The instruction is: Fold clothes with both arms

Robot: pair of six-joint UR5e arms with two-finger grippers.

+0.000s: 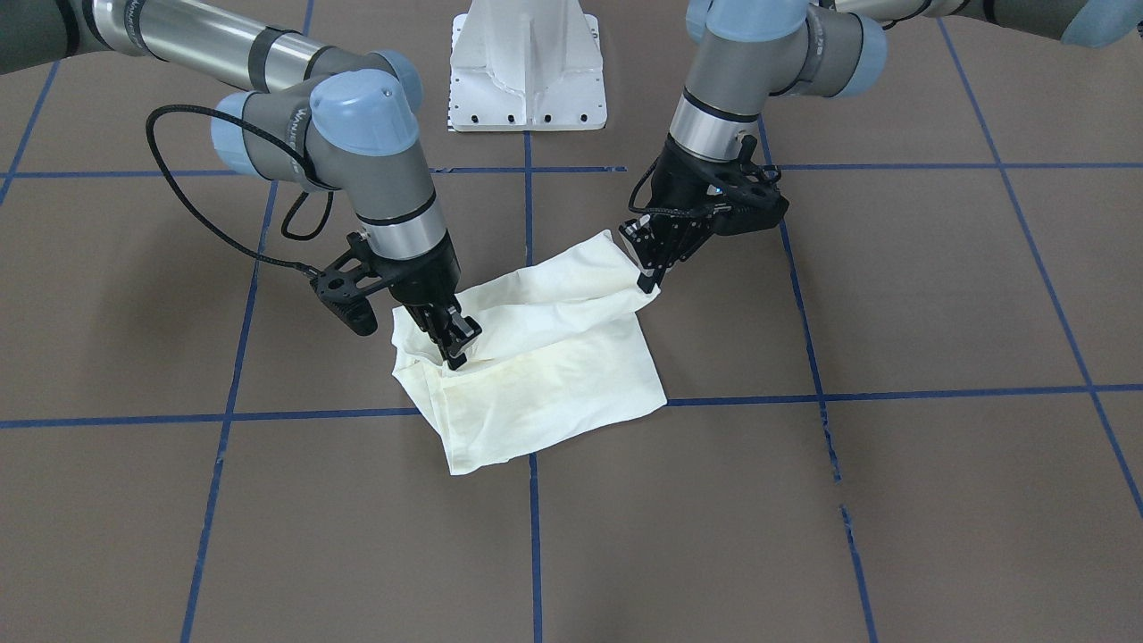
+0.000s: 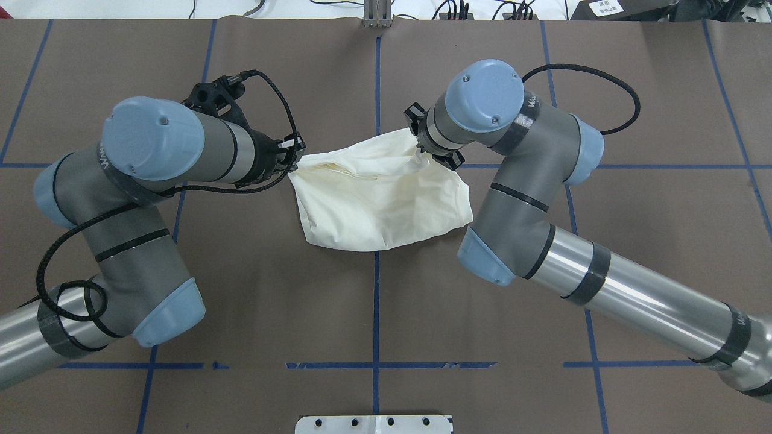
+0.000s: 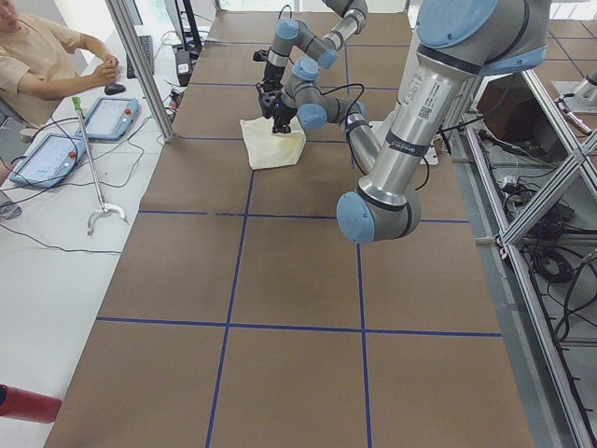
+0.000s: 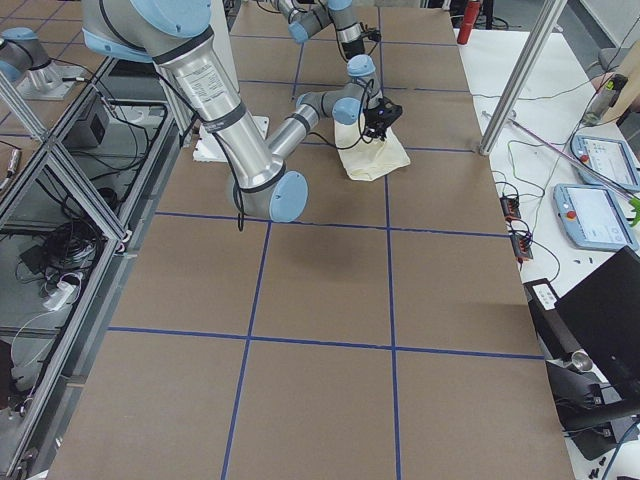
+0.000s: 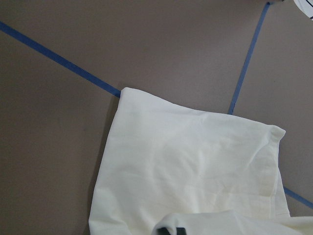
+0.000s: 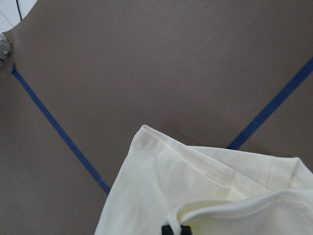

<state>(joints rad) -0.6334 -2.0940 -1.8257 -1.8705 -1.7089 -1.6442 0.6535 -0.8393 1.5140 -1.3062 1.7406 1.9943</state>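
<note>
Brown sheeting is covering the table (image 1: 938, 295), and blue tape lines (image 1: 534, 536) are dividing it into squares. I am viewing the shirt (image 1: 554, 375) lying near the middle of the table, out from the white pedestal (image 1: 527, 71) at the robot's edge and straddling one tape crossing. It is folded into a rough rectangle, with a plain cream side facing up.

Left gripper (image 1: 646, 279): the fingers are pinching the cloth at the end of the shirt toward the table's left end. That corner of the top layer is standing raised off the layer beneath.

Right gripper (image 1: 454, 350): the fingers are pinching the cloth at the opposite end, toward the table's right end. Here the fabric is bunching into creases around them.

Between the two grippers, the held edge is hanging as a loose, sagging fold. The lower layer is resting flat on the table.

Beyond the table's far edge, a person (image 3: 37, 56) is sitting at a white bench.
</note>
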